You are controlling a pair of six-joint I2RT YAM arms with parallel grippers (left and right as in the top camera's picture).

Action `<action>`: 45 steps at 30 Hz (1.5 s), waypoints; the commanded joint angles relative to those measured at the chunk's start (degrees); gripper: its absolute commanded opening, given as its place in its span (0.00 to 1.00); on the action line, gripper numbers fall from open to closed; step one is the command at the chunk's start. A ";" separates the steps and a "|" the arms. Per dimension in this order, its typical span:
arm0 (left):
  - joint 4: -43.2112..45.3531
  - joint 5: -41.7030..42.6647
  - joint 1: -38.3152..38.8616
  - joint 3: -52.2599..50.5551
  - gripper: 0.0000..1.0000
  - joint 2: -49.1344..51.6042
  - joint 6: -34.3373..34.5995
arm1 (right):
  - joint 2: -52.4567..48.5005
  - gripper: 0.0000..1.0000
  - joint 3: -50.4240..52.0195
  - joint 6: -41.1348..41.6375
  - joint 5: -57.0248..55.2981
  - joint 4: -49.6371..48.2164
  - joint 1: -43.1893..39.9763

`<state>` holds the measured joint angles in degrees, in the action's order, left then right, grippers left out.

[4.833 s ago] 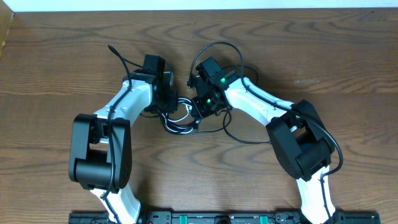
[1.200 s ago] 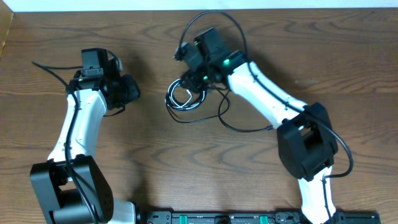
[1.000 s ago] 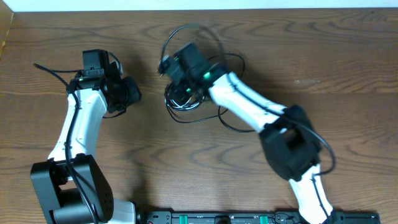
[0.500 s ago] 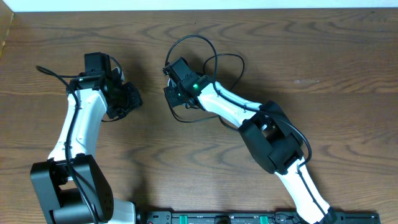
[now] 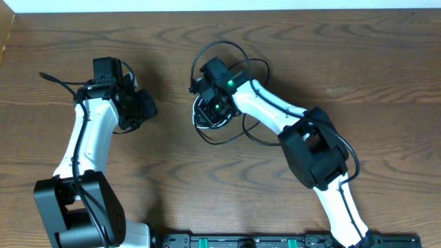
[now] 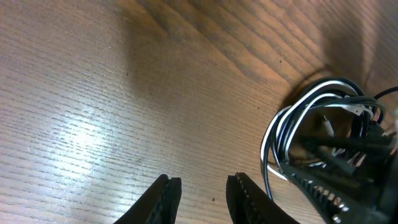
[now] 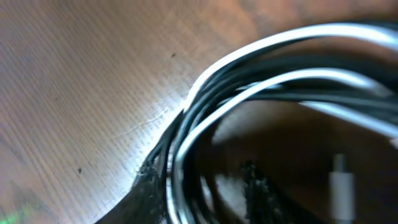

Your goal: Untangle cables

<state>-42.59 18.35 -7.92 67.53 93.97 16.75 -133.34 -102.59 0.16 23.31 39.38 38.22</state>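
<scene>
Still at the picking stage, I judge. My right gripper [image 7: 202,186] straddles the cables [image 6: 278,121] at centre, jaws apart, clamping nothing. My left gripper [image 6: 202,186] hangs released, well left. Next: pinch one strand and draw it out.

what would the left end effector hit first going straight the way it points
Likely the bare table: only wood lies ahead of the left end effector; the cables sit off to the side, depth unclear.

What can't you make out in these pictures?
Overhead: right gripper fingertips, hidden beneath its own arm.
Right wrist: cables blurred, too close; whether they are gripped is unclear.
Left wrist: cables run off the right edge; left gripper cut off by the bottom edge.
</scene>
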 commanded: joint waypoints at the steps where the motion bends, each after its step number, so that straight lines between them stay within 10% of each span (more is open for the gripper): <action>1: 0.02 0.48 0.02 0.20 0.33 0.33 0.52 | 2.14 0.40 0.35 0.76 2.78 -1.73 -0.63; 14: -0.02 0.48 0.02 0.20 0.33 0.33 0.52 | 2.05 0.30 0.39 10.05 -9.88 -1.55 4.35; 20: -0.24 0.50 0.02 0.20 0.33 0.33 0.52 | 2.14 0.01 0.35 9.27 -12.98 -1.92 4.55; 24: -0.20 1.68 0.00 0.20 0.33 0.33 0.11 | 4.22 0.01 0.20 5.60 -2.05 -2.14 1.68; 35: 8.61 41.03 -0.17 0.20 0.32 0.31 -7.96 | 10.82 0.01 0.33 -2.25 52.41 -1.49 -16.15; 45: 18.01 45.48 0.28 0.20 0.34 0.33 0.46 | 10.82 0.01 0.33 -6.60 64.08 0.52 -19.80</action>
<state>-25.06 61.12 -8.03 67.51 93.97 12.25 -122.98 -102.26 -3.55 78.94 39.83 18.48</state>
